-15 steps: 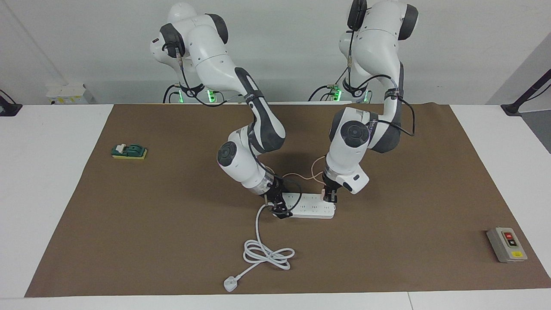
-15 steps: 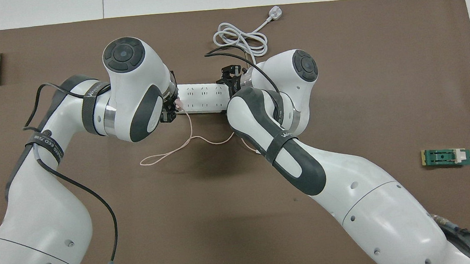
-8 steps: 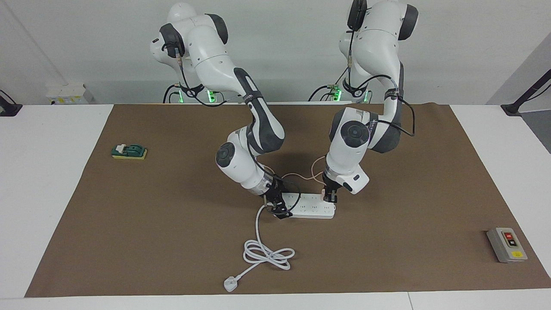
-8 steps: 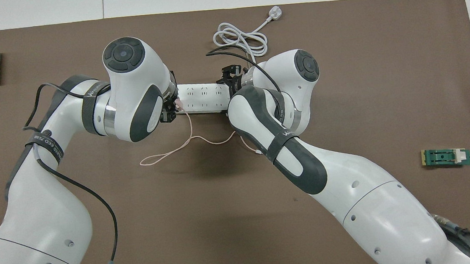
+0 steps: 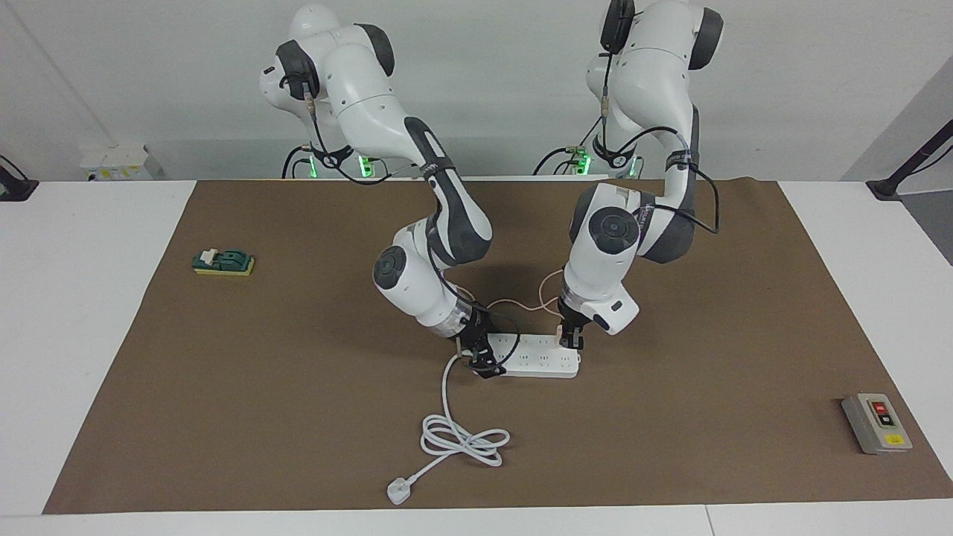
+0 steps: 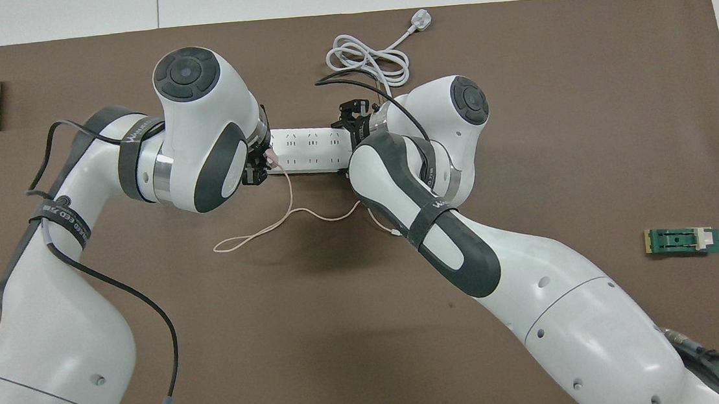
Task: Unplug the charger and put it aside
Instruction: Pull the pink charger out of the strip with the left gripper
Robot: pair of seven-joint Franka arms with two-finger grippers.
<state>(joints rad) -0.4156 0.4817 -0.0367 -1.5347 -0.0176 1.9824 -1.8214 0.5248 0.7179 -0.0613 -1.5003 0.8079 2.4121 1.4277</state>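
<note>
The charger (image 5: 560, 326) is a small pale pink cube at the end of the white power strip (image 5: 537, 357) that lies toward the left arm's end of the table. My left gripper (image 5: 570, 341) is down on it and shut on it; it also shows in the overhead view (image 6: 259, 166) beside the pink cube (image 6: 270, 159). The thin pink cable (image 6: 258, 233) trails toward the robots and ends in a small white connector (image 6: 394, 231). My right gripper (image 5: 481, 362) grips the strip's other end, where its cord leaves.
The strip's thick white cord (image 5: 461, 439) coils farther from the robots and ends in a three-pin plug (image 5: 397, 492). A grey switch box (image 5: 876, 423) sits toward the left arm's end. A green and yellow block (image 5: 223, 262) sits toward the right arm's end.
My left arm has risen and shifted slightly, its gripper still on the charger. The right arm and the strip have hardly moved.
</note>
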